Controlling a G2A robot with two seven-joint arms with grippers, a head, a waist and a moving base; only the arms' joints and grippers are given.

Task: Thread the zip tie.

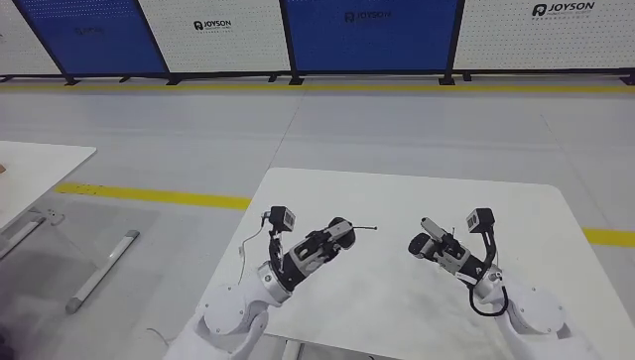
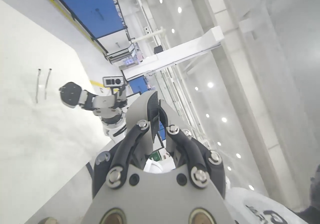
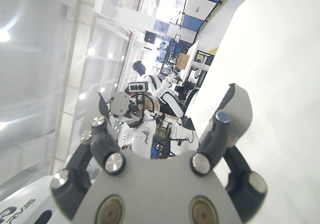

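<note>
My left gripper (image 1: 342,229) is shut on a thin dark zip tie (image 1: 365,228), whose free end sticks out toward the other arm, above the white table (image 1: 397,305). In the left wrist view the fingers (image 2: 152,107) press together with the black strip (image 2: 162,140) running between them. A short gap away my right gripper (image 1: 422,236) faces it, open. In the right wrist view its gripper (image 3: 167,97) holds nothing, and the left gripper (image 3: 120,104) shows beyond.
Two more thin zip ties (image 2: 42,84) lie side by side on the table (image 2: 37,140), past the right gripper (image 2: 70,95). Blue and white panel walls (image 1: 367,13) stand across the floor. A second white table (image 1: 35,167) is at the left.
</note>
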